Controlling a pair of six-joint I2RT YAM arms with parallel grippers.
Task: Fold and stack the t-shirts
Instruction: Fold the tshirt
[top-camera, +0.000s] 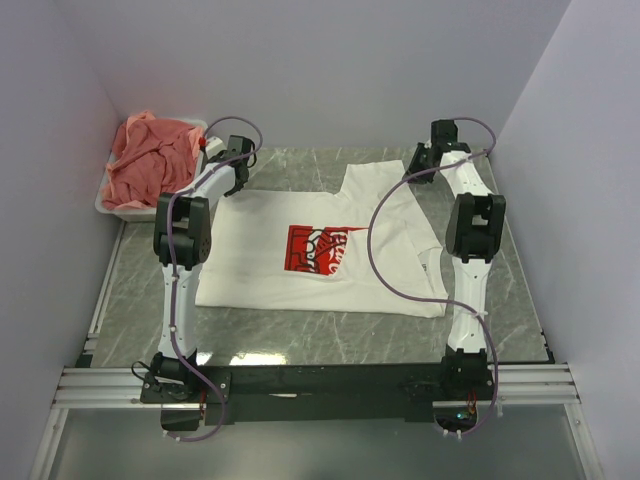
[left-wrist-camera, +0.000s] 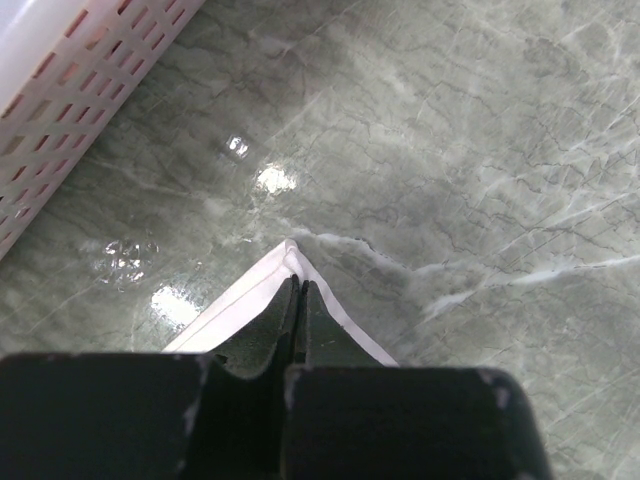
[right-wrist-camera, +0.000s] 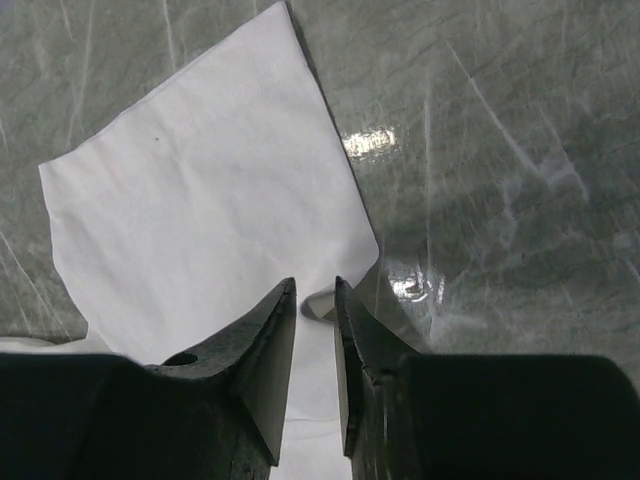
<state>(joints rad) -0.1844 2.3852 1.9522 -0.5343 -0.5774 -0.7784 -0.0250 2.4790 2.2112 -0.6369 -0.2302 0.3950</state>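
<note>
Marble table (top-camera: 300, 330), white tee (top-camera: 300, 275) flat, pink tees (top-camera: 150, 160) in tub (top-camera: 105, 200)

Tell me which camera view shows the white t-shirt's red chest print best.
The top external view: the white t-shirt lies spread flat, its red print partly covered by a fold at its right. The left wrist view shows only a hemmed corner pinched between shut fingers; the right wrist view shows only plain white cloth, no print.

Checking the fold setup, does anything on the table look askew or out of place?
The white t-shirt lies skewed, one sleeve sticking out toward the back. The salmon-pink shirts sit crumpled in the white tub at back left.
</note>
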